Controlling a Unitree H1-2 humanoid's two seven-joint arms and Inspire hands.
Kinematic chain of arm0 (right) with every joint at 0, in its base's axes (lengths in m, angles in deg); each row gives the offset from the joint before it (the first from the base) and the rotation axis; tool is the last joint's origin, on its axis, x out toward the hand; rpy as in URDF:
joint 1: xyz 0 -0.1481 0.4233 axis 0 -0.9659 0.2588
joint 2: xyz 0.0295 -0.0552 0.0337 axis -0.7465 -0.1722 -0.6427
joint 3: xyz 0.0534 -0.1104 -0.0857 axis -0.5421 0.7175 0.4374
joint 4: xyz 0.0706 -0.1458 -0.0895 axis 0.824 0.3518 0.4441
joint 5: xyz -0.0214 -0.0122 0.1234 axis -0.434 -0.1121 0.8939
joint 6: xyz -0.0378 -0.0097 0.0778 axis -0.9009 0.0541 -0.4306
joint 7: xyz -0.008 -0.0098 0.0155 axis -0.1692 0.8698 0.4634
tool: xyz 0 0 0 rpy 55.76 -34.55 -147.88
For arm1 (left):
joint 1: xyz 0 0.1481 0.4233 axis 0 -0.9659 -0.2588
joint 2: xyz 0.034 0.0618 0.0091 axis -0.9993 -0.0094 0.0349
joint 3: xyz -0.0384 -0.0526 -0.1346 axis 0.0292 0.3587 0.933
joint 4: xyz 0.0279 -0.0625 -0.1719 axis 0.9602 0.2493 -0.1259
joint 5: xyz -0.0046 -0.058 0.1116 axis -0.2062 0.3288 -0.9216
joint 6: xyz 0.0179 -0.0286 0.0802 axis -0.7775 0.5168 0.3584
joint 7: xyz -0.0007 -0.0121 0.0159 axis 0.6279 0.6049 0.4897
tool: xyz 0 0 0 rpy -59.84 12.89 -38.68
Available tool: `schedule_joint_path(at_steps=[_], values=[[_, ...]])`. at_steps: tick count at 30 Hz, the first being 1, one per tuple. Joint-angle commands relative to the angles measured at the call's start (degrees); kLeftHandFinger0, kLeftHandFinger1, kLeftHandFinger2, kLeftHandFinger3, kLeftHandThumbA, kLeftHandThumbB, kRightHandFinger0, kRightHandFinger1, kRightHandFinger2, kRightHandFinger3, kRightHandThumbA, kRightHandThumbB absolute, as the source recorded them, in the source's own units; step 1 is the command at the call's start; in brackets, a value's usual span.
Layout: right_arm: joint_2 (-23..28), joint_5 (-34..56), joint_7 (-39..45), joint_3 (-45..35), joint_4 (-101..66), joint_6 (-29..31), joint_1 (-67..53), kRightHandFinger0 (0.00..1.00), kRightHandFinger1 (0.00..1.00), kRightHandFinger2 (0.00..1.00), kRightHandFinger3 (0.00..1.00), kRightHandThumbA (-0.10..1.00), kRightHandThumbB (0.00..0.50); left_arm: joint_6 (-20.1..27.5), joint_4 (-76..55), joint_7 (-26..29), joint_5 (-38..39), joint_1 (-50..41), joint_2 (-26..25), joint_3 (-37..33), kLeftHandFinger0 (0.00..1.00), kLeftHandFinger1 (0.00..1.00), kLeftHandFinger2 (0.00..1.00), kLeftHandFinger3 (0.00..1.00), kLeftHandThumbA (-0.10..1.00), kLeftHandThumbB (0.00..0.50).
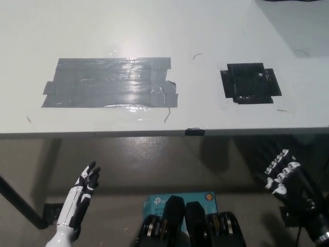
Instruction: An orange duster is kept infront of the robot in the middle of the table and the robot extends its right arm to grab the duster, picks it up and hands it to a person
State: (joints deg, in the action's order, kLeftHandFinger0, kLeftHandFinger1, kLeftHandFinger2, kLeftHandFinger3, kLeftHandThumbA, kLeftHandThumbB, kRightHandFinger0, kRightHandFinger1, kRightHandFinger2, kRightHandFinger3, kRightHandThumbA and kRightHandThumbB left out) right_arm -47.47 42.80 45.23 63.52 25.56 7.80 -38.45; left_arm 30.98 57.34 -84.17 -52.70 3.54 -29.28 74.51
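A: Item, orange duster: location?
B: Not in view; surface [205, 31] carries only grey tape [110, 82] and black tape [250, 83].
A: Handling?
B: Likely light, soft; grip its body.
A: Hands?
B: Right hand [285, 177], left hand [82, 193] below the edge, fingers spread, empty.

The table [216, 31] is white. On it lies a grey, shiny tape patch [110, 82] with pale glare, and a black tape square [250, 83]. The left hand [85, 186] is white with black parts. The right hand [289, 179] is black with silver-white marks. The box [157, 202] is teal with an orange dot.
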Motion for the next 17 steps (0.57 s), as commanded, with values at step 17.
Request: schedule_joint_path(at_steps=[17], values=[[5.44, -35.09, -19.58, 12.11, 11.34, 25.83, -0.04, 1.0, 1.0, 1.0, 1.0, 0.85, 0.182, 3.86, -0.68, -0.43, -1.31, -1.59, -0.61, -1.59, 1.0, 1.0, 1.0, 1.0, 0.91, 0.165]])
